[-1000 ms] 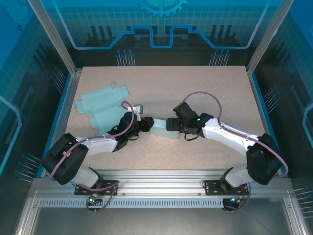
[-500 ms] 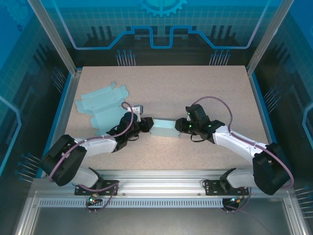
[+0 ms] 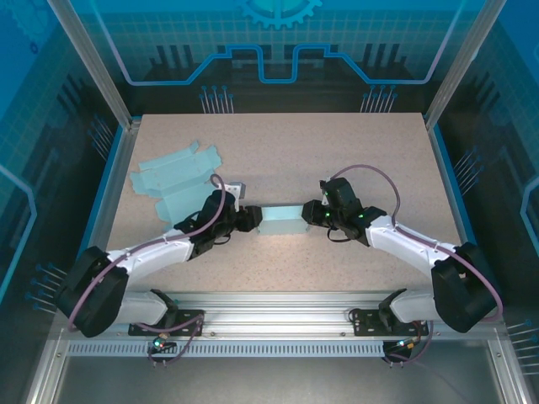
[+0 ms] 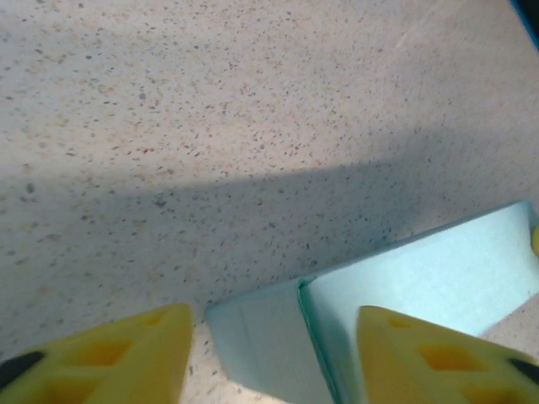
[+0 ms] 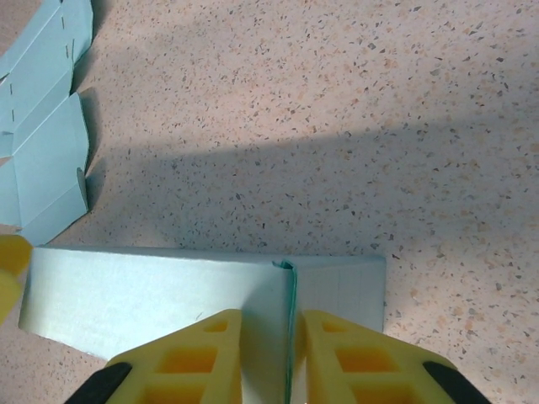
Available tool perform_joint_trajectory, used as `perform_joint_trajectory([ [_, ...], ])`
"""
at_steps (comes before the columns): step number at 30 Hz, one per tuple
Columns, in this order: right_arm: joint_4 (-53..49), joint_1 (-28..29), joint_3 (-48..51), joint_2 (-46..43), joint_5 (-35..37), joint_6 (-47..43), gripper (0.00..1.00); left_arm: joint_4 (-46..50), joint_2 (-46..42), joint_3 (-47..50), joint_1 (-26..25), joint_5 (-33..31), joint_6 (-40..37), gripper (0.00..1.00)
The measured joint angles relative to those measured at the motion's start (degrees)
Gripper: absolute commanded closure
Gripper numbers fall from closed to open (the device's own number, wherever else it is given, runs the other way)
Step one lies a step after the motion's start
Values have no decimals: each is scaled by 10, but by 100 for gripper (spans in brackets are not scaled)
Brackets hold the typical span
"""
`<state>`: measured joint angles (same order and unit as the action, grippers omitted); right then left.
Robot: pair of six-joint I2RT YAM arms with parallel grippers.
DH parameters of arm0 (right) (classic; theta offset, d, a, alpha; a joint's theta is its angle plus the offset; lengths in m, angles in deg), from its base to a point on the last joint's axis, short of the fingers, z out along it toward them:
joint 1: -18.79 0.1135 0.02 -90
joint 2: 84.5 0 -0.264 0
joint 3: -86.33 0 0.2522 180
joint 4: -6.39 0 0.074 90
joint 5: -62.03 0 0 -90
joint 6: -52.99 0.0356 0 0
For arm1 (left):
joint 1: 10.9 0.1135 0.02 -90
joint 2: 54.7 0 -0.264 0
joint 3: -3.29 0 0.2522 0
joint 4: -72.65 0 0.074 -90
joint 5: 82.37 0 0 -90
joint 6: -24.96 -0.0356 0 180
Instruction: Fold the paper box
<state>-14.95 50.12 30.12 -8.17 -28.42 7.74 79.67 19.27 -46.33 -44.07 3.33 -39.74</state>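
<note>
Swapping the hold on the box

On the table (image 3: 354,151), flat blanks (image 3: 173,178) lie at the far left. The box (image 3: 282,220), already standing up as a block, rests near the middle between the two arms.

The right gripper (image 3: 312,215) now pinches the box's right end, and the left gripper (image 3: 251,220) at the left end has spread. A second ago it was the reverse: the left was clamped on the box, the right stood wide, and the box lay slightly askew. It now lies straighter. The hold has passed across, which I judge frees the left arm to work on the left end.

From above, neither grip can be read. The right wrist view shows its fingers (image 5: 194,362) pressed close on a thin wall at a seam. The left wrist view shows bare table between one finger and the box's end, so nothing is held there.
</note>
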Motion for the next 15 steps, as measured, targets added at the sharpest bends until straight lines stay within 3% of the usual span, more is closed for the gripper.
perform_joint_trajectory([
  [2, -3, 0, 0, -2, 1, 0, 76, 43, -7, -32, 0, -2, -33, 26],
  [5, -9, 0, -2, -4, 2, 0, 76, 76, -8, -75, 0, 8, -100, 23],
  [10, -32, 6, -13, -5, 10, 0, 73, 97, -1, -97, -4, 70, -278, 9],
  [15, -64, 17, -29, -4, 20, 0, 71, 126, 30, -99, -18, 122, -442, 1],
])
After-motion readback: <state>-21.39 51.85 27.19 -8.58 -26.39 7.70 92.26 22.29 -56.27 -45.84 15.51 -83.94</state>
